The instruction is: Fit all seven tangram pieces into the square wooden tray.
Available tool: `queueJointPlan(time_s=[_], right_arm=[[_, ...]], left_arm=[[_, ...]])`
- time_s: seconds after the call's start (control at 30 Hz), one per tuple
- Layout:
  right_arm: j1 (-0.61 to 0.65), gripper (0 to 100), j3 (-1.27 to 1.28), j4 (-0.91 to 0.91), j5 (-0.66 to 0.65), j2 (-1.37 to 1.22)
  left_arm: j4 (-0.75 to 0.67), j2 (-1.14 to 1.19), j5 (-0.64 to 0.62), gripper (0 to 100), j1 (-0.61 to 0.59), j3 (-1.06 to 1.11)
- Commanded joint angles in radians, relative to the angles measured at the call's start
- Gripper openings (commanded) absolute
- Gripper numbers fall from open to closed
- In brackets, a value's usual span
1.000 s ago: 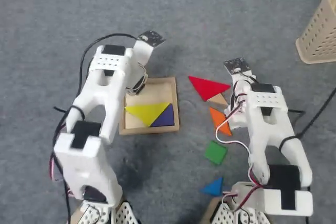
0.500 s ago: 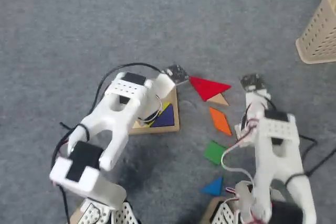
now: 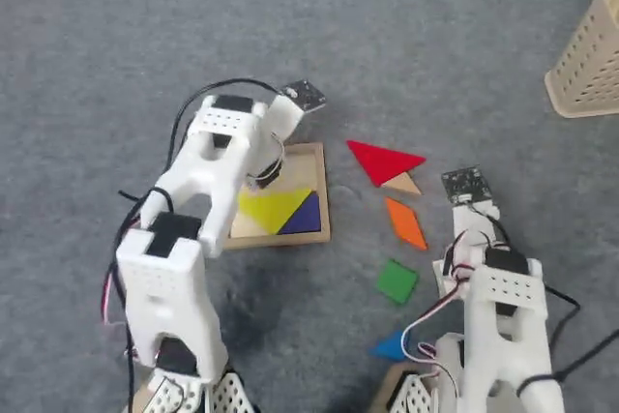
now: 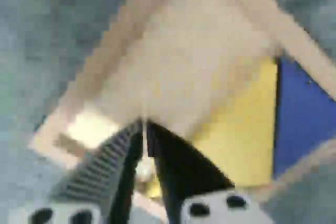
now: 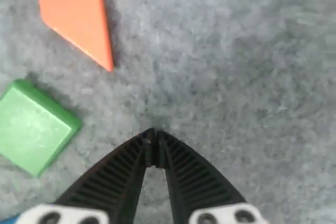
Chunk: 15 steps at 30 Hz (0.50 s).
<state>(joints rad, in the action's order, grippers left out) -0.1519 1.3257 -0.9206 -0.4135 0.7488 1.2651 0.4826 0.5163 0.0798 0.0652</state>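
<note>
The square wooden tray [image 3: 323, 192] holds a yellow triangle [image 3: 271, 208] and a dark blue triangle [image 3: 306, 213]. On the carpet to its right lie a red triangle [image 3: 382, 160], a small tan triangle [image 3: 401, 183], an orange parallelogram [image 3: 406, 222], a green square [image 3: 397, 280] and a small blue triangle [image 3: 393, 345]. My left gripper [image 4: 144, 125] is shut and empty, just over the tray's bare wood [image 4: 178, 61] beside the yellow triangle [image 4: 247, 124]. My right gripper [image 5: 155, 136] is shut and empty over carpet, to the right of the orange parallelogram [image 5: 76, 14] and the green square [image 5: 34, 127].
A beige perforated basket [image 3: 585, 55] stands at the far right back. Grey carpet covers the whole table. Open carpet lies left of the tray and behind it. Both arm bases stand at the front edge.
The right arm has pulled back from the red and tan pieces toward the front. The left arm swung right over the tray's edge, then returned over the tray.
</note>
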Motion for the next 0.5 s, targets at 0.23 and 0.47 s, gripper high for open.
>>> queueJointPlan(time_s=[0.23,0.47], right_arm=[[-0.010,1.7,-0.002,0.027,-0.038,0.033],[-0.010,1.7,-0.002,0.027,-0.038,0.030]], left_arm=[[0.198,-0.489,0.025,3,0.048,0.231],[-0.040,-0.660,0.149,21,0.038,0.576]])
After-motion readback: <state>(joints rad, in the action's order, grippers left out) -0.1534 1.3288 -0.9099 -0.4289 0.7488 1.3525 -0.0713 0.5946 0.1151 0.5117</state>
